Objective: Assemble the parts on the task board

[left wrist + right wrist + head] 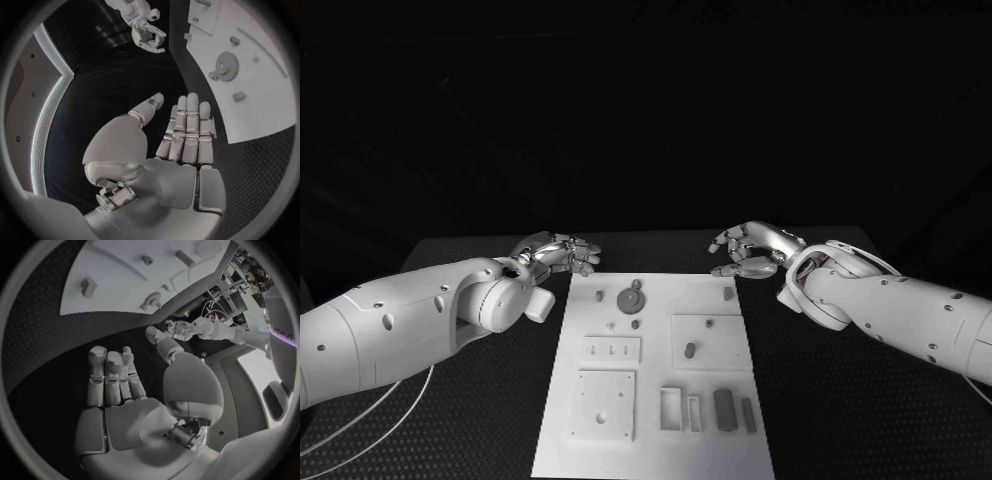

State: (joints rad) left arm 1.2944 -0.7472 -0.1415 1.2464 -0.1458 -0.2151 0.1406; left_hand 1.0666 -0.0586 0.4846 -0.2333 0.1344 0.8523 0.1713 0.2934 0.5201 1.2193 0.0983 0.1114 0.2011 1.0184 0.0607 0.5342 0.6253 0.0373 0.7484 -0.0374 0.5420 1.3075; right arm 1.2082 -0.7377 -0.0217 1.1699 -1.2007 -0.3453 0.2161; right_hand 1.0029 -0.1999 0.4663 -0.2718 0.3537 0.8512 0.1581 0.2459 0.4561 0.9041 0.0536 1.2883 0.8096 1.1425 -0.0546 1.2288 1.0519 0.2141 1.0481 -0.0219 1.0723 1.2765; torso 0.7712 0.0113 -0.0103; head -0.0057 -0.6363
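Nearest the head camera, grey blocks [723,409] sit next to empty white slots along the near edge of the task board [658,445], beside a raised square plate [603,403]; farther up lie a gear [632,298] and small pegs; the board sits mid-table, between the arms. Left hand [560,253] hovers off the board's far left corner, right hand [754,250] off its far right corner; both hold nothing, fingers extended and loosely together. Parts look small, rigid and light, likely slippery; a fingertip pinch across each one's flat sides seems the best hold.
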